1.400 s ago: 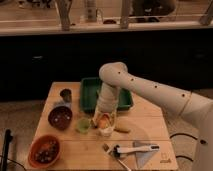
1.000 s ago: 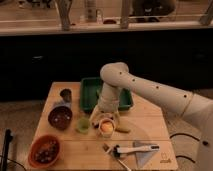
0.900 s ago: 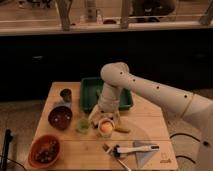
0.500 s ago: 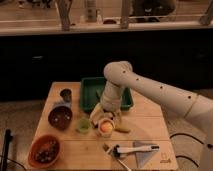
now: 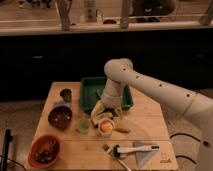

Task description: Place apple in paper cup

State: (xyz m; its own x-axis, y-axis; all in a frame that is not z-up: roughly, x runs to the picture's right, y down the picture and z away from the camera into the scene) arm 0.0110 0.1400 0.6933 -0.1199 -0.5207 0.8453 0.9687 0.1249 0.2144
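Observation:
The apple (image 5: 105, 127), small, round and orange-yellow, sits inside the short whitish paper cup (image 5: 106, 132) on the wooden table, just in front of the green tray. My gripper (image 5: 106, 114) hangs directly above the cup, a little clear of the apple. Its fingers (image 5: 98, 108) are spread apart and hold nothing. The white arm reaches in from the right and bends down over the tray.
A translucent green cup (image 5: 83, 125) stands left of the paper cup. A dark metal cup (image 5: 65, 94), a dark bowl (image 5: 60, 117) and a reddish bowl (image 5: 46, 150) are further left. A green tray (image 5: 90, 95) lies behind, a tan oblong item (image 5: 122, 130) to the right, and a white-handled tool (image 5: 134, 148) in front.
The gripper was already open above the cup; it has moved only slightly. The apple now shows resting inside the paper cup.

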